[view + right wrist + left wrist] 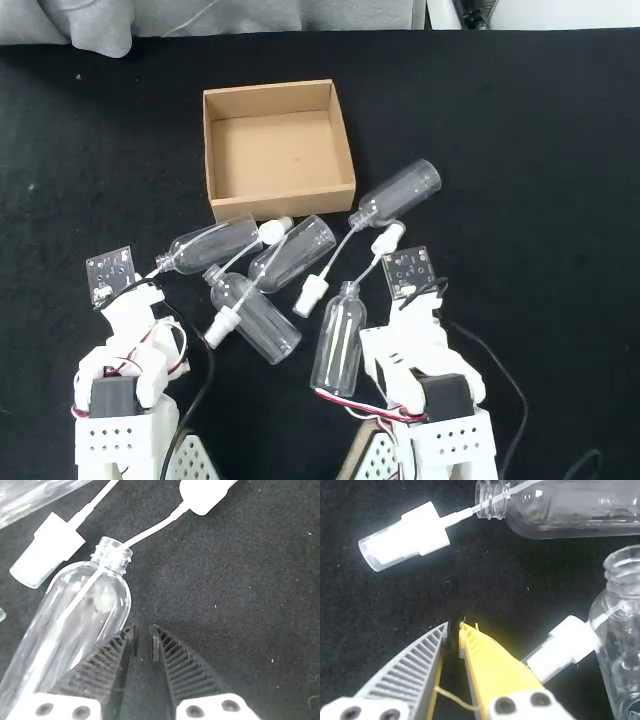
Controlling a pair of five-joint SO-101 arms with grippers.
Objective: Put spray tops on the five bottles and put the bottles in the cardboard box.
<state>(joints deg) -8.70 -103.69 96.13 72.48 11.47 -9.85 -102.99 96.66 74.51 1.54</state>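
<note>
Nothing is capped or boxed yet. The right gripper (142, 630) has its black jaws narrow, close to touching, with nothing between them. The nearest task item is a clear plastic bottle (75, 625) lying flat on the black table (520, 120) just beside that claw, alongside one of its jaws. Its long axis runs roughly parallel to the claw, base toward the arm and open threaded neck pointing away toward the open brown cardboard box (280, 200). A thin dip tube (155, 527) sits partly in the neck, and its white spray top (205, 492) lies off the bottle, ahead of the fingertips (not seated, just resting on the table). Judgement: the next move depends on this side offset. The claw must open and shift sideways onto the bottle body or go forward for the top, and the right arm is clearly the nearer one. The left gripper (454, 627), with one grey and one yellow finger, is also pinched narrow and empty over bare table. Ahead of it is another spray top (402, 535), likewise loose. The other clear bottles (293, 252) lie crisscrossed between the arms and the box, so their tubes could snag.
</note>
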